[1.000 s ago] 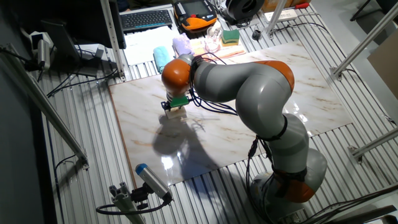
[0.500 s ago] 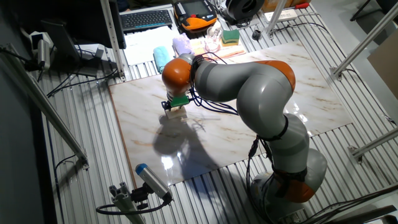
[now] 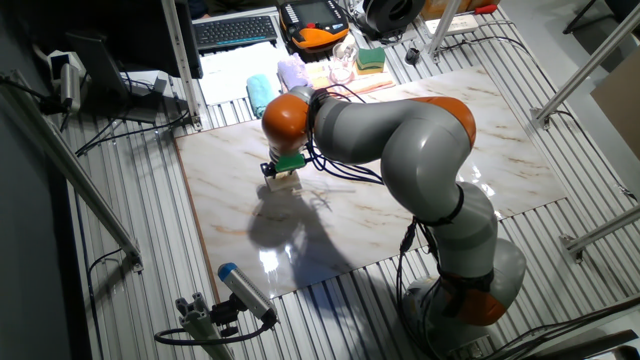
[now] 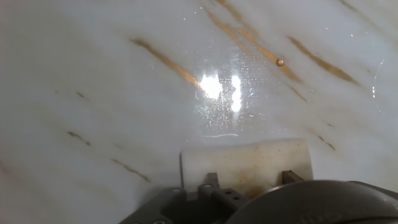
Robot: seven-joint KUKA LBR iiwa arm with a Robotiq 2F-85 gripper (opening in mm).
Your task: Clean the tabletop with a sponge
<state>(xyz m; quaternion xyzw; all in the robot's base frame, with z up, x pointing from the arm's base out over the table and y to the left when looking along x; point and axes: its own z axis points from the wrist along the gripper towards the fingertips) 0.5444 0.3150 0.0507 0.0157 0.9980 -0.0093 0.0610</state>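
The tool (image 3: 286, 176), pressing the sponge (image 3: 287, 182) on the counter (image 3: 400, 215), has stayed practically in place; the arm's orange joint (image 3: 284, 117) stayed with it.

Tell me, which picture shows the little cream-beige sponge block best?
The hand view. The cream-beige sponge block fills the lower middle, flat against the wet white marble tabletop. In the fixed view it is only a small pale patch beneath the gripper.
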